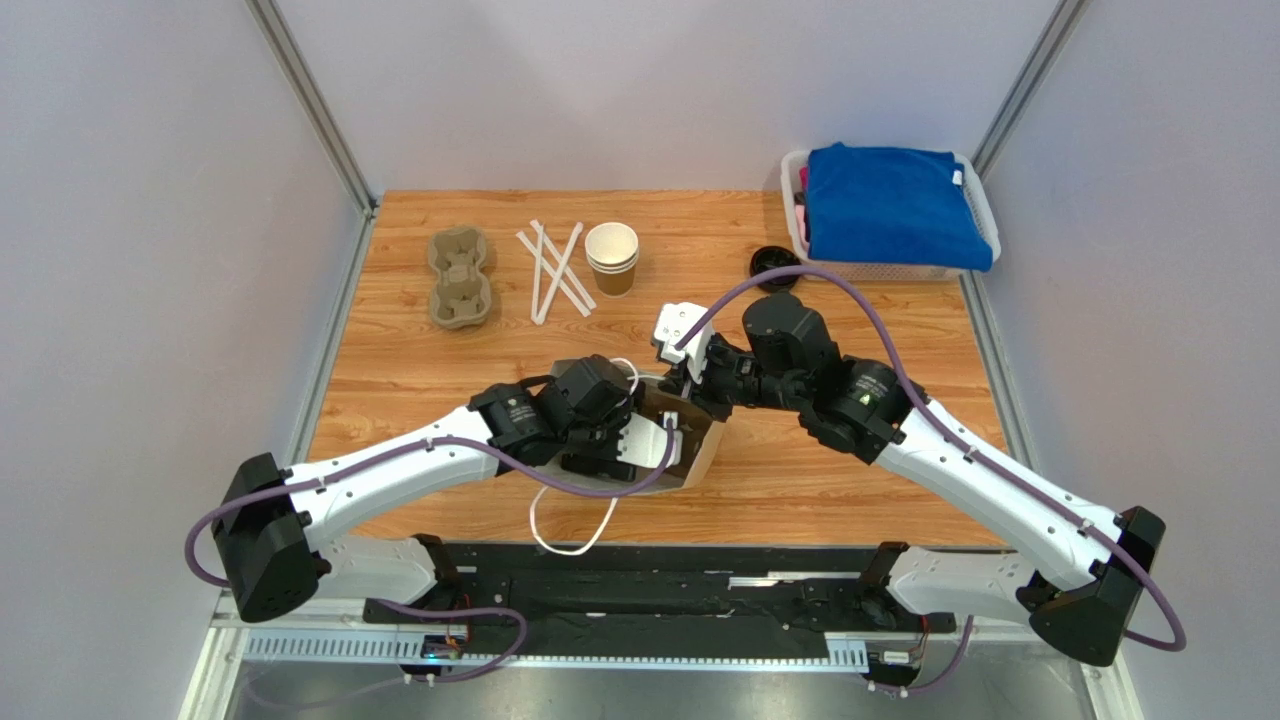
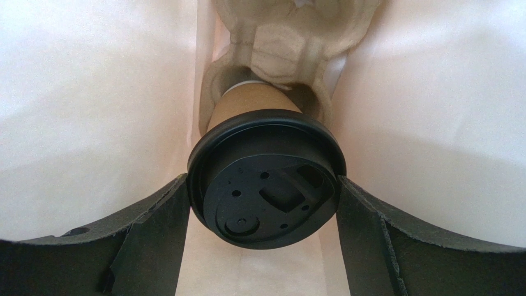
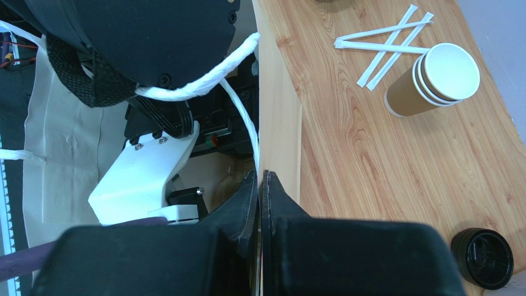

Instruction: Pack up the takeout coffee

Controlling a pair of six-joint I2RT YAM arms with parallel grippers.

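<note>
The takeout coffee (image 2: 265, 179), a brown cup with a black lid, stands in a pulp carrier (image 2: 290, 37) inside the white-lined paper bag (image 2: 92, 123). My left gripper (image 2: 264, 203) reaches into the bag, and its fingers (image 2: 154, 228) press both sides of the lid. From above, the left gripper (image 1: 634, 435) is sunk into the brown bag (image 1: 699, 450), so the cup is hidden there. My right gripper (image 3: 260, 185) is shut on the bag's upper edge (image 3: 278, 123) and holds the mouth open; in the top view it (image 1: 687, 383) sits at the bag's far side.
A stack of lidless cups (image 1: 612, 257) and wrapped straws (image 1: 553, 270) lie behind the bag, with a second pulp carrier (image 1: 461, 279) to their left. A loose black lid (image 1: 774, 264) sits near a basket (image 1: 792, 210) holding blue cloth. The bag's white handle (image 1: 579, 533) trails toward the front edge.
</note>
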